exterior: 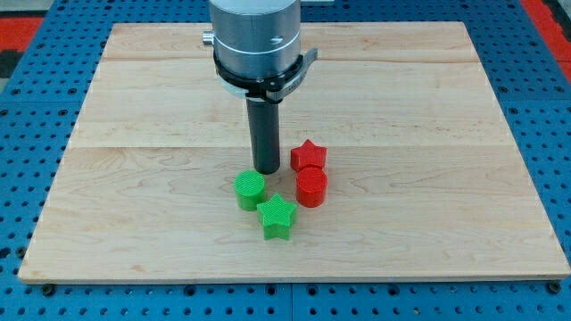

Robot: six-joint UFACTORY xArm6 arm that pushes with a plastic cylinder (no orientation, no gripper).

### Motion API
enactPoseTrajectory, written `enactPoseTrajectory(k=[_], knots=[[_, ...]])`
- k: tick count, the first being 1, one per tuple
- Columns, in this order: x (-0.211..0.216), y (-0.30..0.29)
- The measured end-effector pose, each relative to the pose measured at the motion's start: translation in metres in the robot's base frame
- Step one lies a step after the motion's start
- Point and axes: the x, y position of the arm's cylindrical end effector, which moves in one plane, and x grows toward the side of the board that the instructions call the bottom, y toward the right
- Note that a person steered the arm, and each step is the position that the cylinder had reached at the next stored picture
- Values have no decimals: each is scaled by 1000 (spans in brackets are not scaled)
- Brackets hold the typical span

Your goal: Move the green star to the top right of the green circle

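The green star [277, 217] lies near the view's bottom centre of the wooden board [134, 134]. The green circle [250, 189] sits just to its upper left, touching or almost touching it. My tip [266, 169] stands just above and right of the green circle, very close to it, and above the green star. A red star [309, 157] and a red circle [311, 187] sit to the right of my tip, the red circle just upper right of the green star.
The arm's grey cylindrical body [254, 40] hangs over the board's top centre. A blue pegboard surface [36, 160] surrounds the board on all sides.
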Motion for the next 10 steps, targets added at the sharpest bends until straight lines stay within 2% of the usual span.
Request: enactPoseTrajectory(k=[1,2,3,5,6,7,8,9,10], knots=[[5,-57],[49,-53],[45,33],[46,-83],[86,-103],[98,-22],[76,58],[60,93],[85,88]])
